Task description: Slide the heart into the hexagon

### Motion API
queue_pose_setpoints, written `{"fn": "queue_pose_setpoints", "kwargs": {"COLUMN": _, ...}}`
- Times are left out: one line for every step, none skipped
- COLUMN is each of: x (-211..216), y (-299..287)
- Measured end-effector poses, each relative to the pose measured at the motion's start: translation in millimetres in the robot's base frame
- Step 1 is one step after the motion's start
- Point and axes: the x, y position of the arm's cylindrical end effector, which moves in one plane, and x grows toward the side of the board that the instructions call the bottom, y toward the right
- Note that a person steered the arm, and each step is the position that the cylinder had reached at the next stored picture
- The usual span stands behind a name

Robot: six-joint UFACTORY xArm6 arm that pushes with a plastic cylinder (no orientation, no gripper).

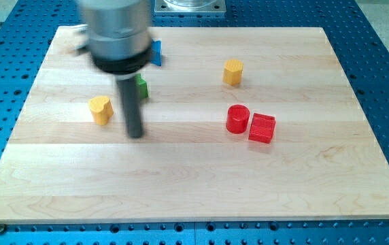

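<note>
Two yellow blocks sit apart; my tip (pixel 135 134) nears the heart (pixel 100 109) (view's left).

Bright, even light falls from above, with no glare on the pale counter (pixel 194 184). The blocks throw only short, soft shadows toward the view's bottom. The red cylinder (pixel 237 118) and yellow hexagon (pixel 232 71) are sharp. The arm's grey body (pixel 117 30) is smeared by motion blur, its edges ghosted
</note>
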Motion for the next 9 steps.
{"fn": "queue_pose_setpoints", "kwargs": {"x": -13, "y": -75}}
{"fn": "queue_pose_setpoints", "kwargs": {"x": -44, "y": -48}}
{"fn": "queue_pose_setpoints", "kwargs": {"x": -38, "y": 47}}
{"fn": "queue_pose_setpoints", "kwargs": {"x": -38, "y": 71}}
{"fn": "queue_pose_setpoints", "kwargs": {"x": -103, "y": 119}}
{"fn": "queue_pose_setpoints", "kwargs": {"x": -122, "y": 125}}
{"fn": "queue_pose_setpoints", "kwargs": {"x": -137, "y": 87}}
{"fn": "queue_pose_setpoints", "kwargs": {"x": -149, "y": 108}}
{"fn": "queue_pose_setpoints", "kwargs": {"x": -149, "y": 139}}
